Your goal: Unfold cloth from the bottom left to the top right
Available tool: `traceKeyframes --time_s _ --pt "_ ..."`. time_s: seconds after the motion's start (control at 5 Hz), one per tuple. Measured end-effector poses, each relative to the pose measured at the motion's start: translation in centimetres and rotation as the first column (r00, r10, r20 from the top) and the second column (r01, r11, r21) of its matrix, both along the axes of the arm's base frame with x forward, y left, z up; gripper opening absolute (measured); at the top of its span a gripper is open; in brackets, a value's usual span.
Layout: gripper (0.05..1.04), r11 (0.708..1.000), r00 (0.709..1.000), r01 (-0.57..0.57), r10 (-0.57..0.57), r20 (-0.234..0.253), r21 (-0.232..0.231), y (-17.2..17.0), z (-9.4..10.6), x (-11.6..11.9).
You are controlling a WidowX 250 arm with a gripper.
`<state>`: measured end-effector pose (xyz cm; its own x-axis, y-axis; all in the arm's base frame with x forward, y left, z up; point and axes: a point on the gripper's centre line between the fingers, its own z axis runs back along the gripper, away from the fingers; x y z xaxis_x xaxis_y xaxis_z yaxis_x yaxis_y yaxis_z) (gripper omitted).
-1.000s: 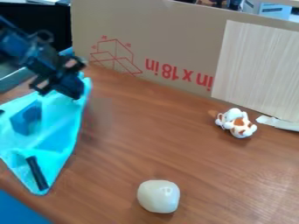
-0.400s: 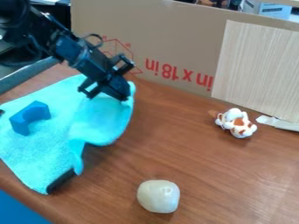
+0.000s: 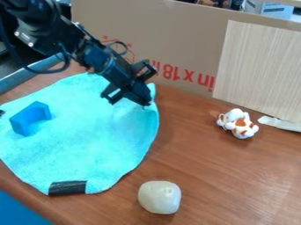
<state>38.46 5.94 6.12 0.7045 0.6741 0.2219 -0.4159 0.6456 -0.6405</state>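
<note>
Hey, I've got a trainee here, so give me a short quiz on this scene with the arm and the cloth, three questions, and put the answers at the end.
1. True or false: the blue block rests on the cloth.
2. Fill in the blank: in the camera view, the white lump sits nearer the ____ edge of the picture than the spotted toy does.
3. Multiple choice: what does the claw grip?
A. The blue block
B. The spotted toy
C. The cloth, by its upper right part in the view

Key: 1. true; 2. bottom; 3. C
</note>
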Motion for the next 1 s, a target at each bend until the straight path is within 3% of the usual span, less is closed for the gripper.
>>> traceKeyframes --time_s 0.2,0.4,0.6,0.8,1.0 --pt "0.076 1.0 1.0 0.01 -0.01 0.005 0.009 -1.1 -0.2 0.6" --pt "0.225 0.997 0.996 0.073 -0.072 -0.058 0.019 -1.2 -0.3 1.0" --pt "0.476 0.972 0.961 0.228 -0.217 -0.17 0.052 -0.9 -0.3 1.2" --pt "0.772 0.92 0.898 0.385 -0.354 -0.259 0.076 -0.8 0.5 1.6" --pt "0.993 0.833 0.804 0.55 -0.509 -0.307 0.061 -0.7 3.0 1.6"
